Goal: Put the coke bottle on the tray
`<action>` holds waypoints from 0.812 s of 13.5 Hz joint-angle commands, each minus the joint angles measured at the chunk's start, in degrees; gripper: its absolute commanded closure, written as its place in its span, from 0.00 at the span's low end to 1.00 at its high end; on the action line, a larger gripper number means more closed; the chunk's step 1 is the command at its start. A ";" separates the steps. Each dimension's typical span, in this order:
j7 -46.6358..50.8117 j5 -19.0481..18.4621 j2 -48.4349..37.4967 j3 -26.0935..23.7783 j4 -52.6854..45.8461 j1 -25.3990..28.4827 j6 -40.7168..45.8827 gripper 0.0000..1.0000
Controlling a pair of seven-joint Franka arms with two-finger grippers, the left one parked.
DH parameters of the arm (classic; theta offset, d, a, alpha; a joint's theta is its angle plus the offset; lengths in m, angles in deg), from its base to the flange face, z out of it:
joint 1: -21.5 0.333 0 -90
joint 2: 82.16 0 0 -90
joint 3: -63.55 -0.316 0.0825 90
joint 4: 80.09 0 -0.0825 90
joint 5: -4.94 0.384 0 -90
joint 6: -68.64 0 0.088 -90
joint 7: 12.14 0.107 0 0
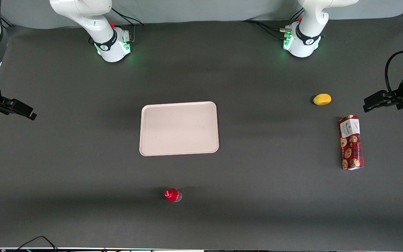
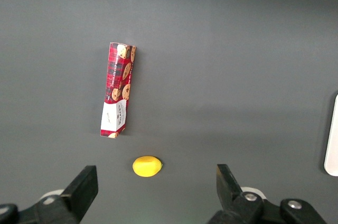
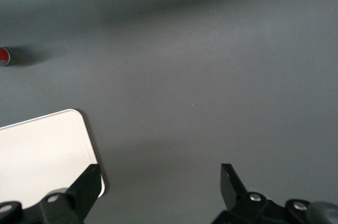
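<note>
Red-capped and standing upright, the coke bottle point(image 1: 172, 195) sits on the dark counter point(image 1: 257, 196), nearer to the front camera than the tray point(image 1: 179, 128) and well apart from it. Nothing lies between bottle and tray; the pale cream-pink tray is bare, its long side facing the camera. Toward the parked arm's end of the counter lies a long red cookie box point(image 1: 351, 142), and a small yellow lemon-like object point(image 1: 322, 99) rests farther from the camera than the box.

At the working arm's end hangs the gripper point(image 1: 26, 111), above the counter and well apart from both bottle and tray. In the right wrist view its two fingers point(image 3: 87, 184) are spread wide, holding nothing and touching nothing; one corner of the tray point(image 3: 50, 147) shows close to a fingertip, and only a red sliver of the bottle point(image 3: 3, 56) is visible, far from the fingers.
</note>
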 commanded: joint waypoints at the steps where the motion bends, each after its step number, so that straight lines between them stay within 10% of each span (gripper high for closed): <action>1: -1.26 -0.65 -0.76 0.09 -0.21 0.56 0.71 0.00; 11: -0.73 -0.29 1.26 -0.53 -3.20 10.03 0.80 0.00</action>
